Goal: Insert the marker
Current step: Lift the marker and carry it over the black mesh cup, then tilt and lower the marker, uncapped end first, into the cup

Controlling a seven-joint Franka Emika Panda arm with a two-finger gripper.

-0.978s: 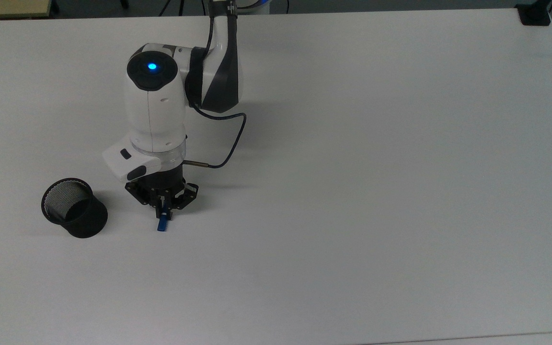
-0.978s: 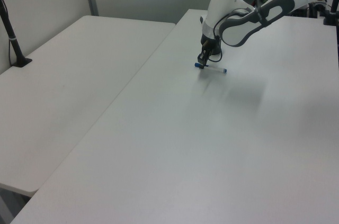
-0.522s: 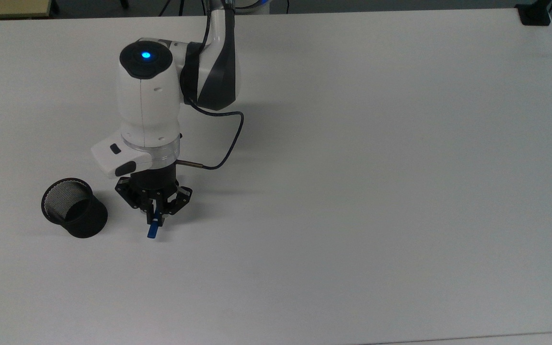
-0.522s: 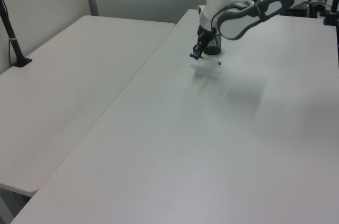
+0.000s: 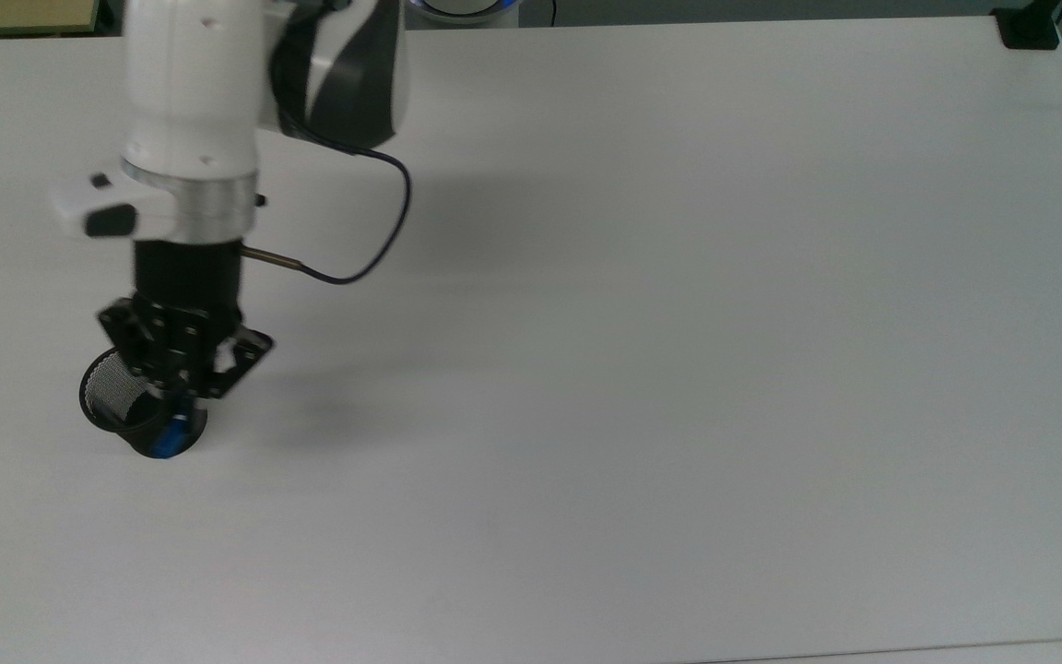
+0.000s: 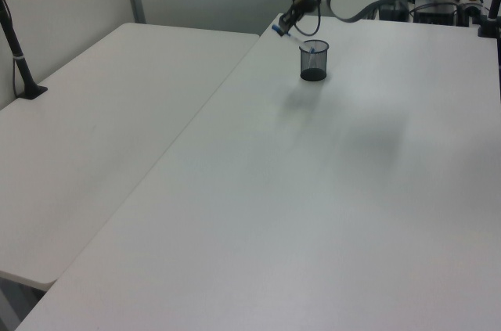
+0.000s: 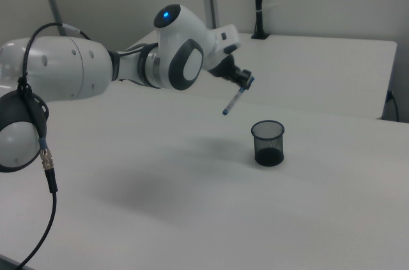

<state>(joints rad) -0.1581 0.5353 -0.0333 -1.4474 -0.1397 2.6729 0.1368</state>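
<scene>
Lifted marker [image 7: 232, 100] now hangs tilted above cup [image 7: 268, 142].

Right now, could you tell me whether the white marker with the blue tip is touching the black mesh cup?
Apart: in the right view the marker hangs tilted in the air, clear of the cup.

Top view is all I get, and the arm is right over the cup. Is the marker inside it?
Observer: No. In the right view the marker hangs in the air, above the black mesh cup and off to the right view's left of it.
Operator: Is it straight up and down?
Observer: No, it's tilted. The fingers pinch its top end, and its bottom end slants away from the cup.
Operator: Is the cup standing up?
Observer: Yes, the left view shows it upright on the table.
</scene>
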